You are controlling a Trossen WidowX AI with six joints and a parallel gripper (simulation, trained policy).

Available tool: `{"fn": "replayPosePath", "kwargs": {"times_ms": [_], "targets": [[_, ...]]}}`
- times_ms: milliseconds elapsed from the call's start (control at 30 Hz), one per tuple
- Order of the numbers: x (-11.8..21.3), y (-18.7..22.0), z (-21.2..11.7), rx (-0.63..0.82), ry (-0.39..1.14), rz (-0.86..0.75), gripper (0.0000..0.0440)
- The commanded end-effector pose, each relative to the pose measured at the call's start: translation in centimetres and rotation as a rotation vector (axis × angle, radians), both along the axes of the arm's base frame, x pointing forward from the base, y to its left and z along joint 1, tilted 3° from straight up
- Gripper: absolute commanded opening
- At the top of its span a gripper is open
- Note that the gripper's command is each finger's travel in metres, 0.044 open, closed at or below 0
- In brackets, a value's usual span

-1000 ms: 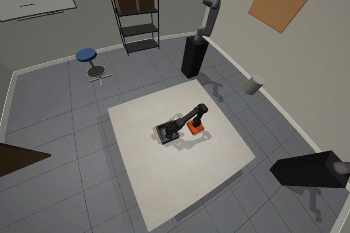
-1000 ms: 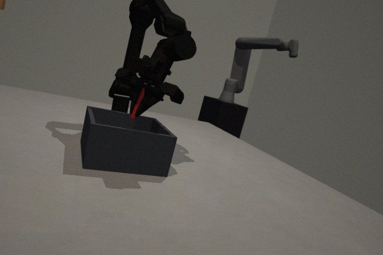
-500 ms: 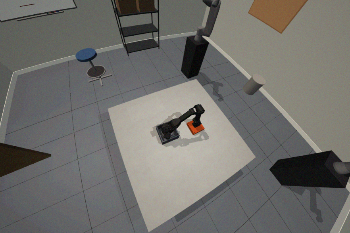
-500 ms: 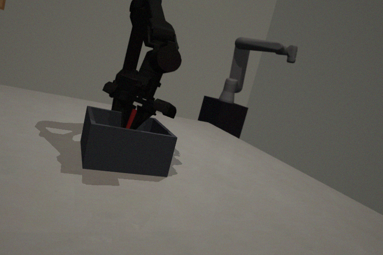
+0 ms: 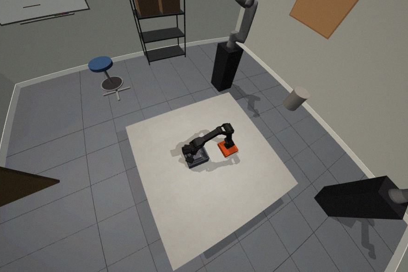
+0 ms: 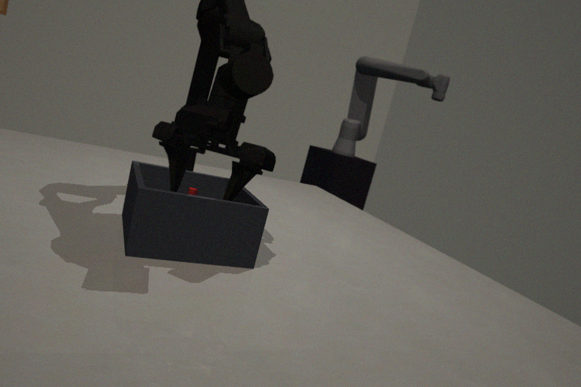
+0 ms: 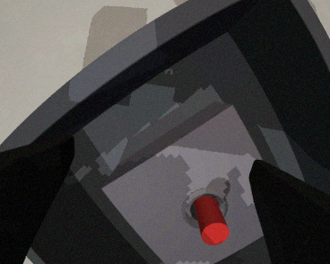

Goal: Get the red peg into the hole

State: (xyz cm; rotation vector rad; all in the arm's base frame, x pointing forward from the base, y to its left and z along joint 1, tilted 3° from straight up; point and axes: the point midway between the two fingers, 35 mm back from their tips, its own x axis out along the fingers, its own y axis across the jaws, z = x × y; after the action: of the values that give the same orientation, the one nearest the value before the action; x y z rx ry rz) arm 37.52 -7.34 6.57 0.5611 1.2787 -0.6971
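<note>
The red peg (image 6: 192, 191) (image 7: 211, 218) stands in the ringed hole of the pale plate (image 7: 146, 193) at the bottom of the dark grey box (image 5: 198, 164) (image 6: 193, 228) (image 7: 124, 58). Its upper part sticks up out of the hole; how deep its lower end sits is hidden. My gripper (image 6: 201, 195) (image 7: 164, 158) is open, its fingers reaching into the box on either side of the peg with gaps between. The peg is nearer the right finger in the wrist view. In the top view the arm hides the peg.
The box's walls surround the fingertips. An orange base block (image 5: 227, 148) lies under the arm's base beside the box on the pale table (image 5: 191, 208). Two grey arms on black pedestals (image 5: 226, 65) (image 5: 355, 198) (image 6: 336, 173) stand beyond the table.
</note>
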Motion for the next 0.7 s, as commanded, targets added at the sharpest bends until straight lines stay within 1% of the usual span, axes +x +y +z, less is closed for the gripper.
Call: {"fn": "replayPosePath", "kwargs": {"times_ms": [0, 433, 667], "targets": [[1.1, 0.1, 0.2, 0.029, 0.0, 0.016, 0.044], [6.3, 1.9, 3.4, 0.118, -0.104, 0.077, 0.044], [6.4, 1.9, 3.4, 0.119, -0.107, 0.079, 0.044]]}}
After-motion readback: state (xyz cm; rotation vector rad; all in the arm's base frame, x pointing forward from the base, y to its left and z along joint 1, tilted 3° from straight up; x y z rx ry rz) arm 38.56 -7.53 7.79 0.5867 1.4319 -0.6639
